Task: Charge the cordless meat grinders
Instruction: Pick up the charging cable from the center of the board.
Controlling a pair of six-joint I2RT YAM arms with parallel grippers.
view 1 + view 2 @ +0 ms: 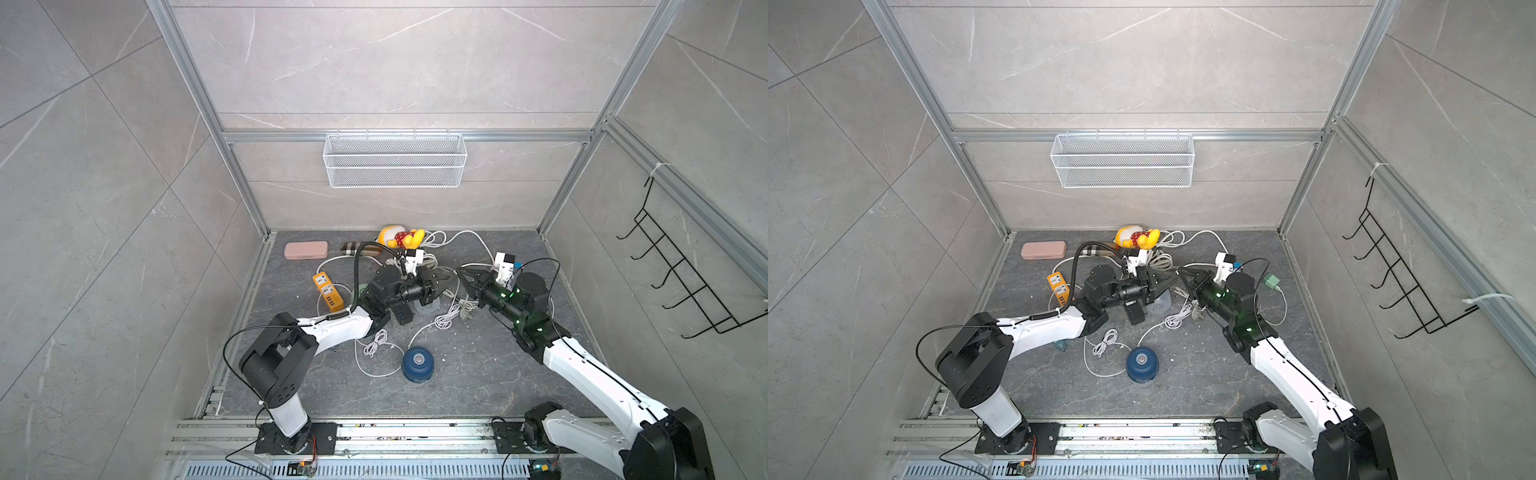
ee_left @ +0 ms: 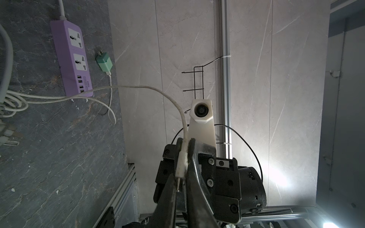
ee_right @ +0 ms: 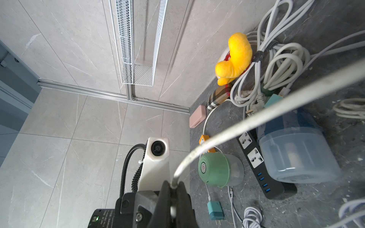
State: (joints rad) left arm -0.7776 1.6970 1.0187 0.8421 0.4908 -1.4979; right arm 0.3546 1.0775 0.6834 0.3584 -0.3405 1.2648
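L gripper [image 2: 185, 142]: fingers [image 2: 194, 156] pinched on plug end of white cable [image 2: 142, 86]; metal plug tip [image 2: 178, 186] sits betw. them, aimed back twd the wrist.
R gripper [image 3: 174, 183]: tip-to-tip w/ L, clamped hard on same cable just behind the plug.
Step (my read): plug handover, R to L.
Do it well: L needs a square, firm pinch on plug body before R lets go. Tip looks buried, so prob. regrip reqd so it sticks out. Keep slack in cable.
Mint grinder [image 3: 214, 170]: under L arm, near orange strip [image 1: 328, 289].
Dk blue grinder [image 3: 292, 154]: below the meeting grippers, beside black strip [image 3: 256, 158]; looks tipped.
2nd dk blue grinder [image 1: 417, 363]: upright, nearer front, apart from arms.
Far R: green adapter [image 2: 104, 62] just beside purple strip [image 2: 73, 59].
In the way: loose cable coils [image 1: 446, 320] on floor betw. arms; could snag.
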